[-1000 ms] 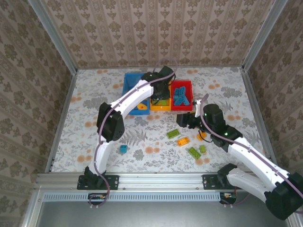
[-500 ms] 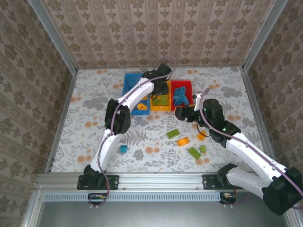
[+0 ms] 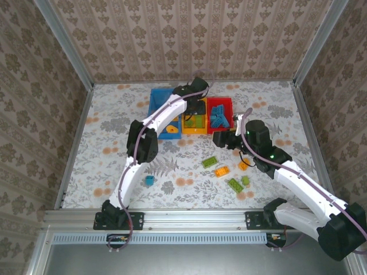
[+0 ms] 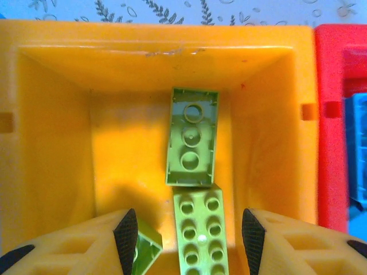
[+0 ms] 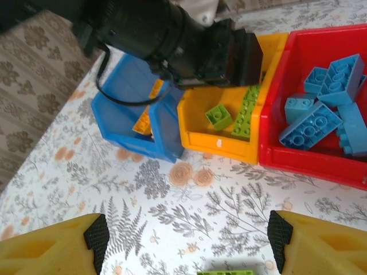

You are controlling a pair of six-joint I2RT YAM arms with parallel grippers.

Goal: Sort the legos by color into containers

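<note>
Left hand (image 4: 189,229) is hanging right over the orange-yellow bin (image 4: 51,143). Its fingers (image 4: 126,235) are apart and gripping nothing, with a gap on both sides of the studded lime brick (image 4: 200,240) lying between them on the bin floor. At 12 o'clock from that one sits another lime brick (image 4: 192,137), hollow side up. A smaller lime piece (image 4: 148,247) peeks out at 9 o'clock, by the left finger.

Right hand (image 5: 186,240) is spread wide too and empty, hovering above the flowery worktop (image 5: 189,206) just in front of the bins (nothing touching it as far as I can see). Red bin (image 5: 309,163) has the blue legos (image 5: 312,129), and the blue bin (image 5: 123,123) has orange ones (image 5: 143,121).

From above, loose lime and orange bricks (image 3: 221,171) lie around 5 o'clock on the worktop, and one blue brick (image 3: 149,180) sits at 7 o'clock.
</note>
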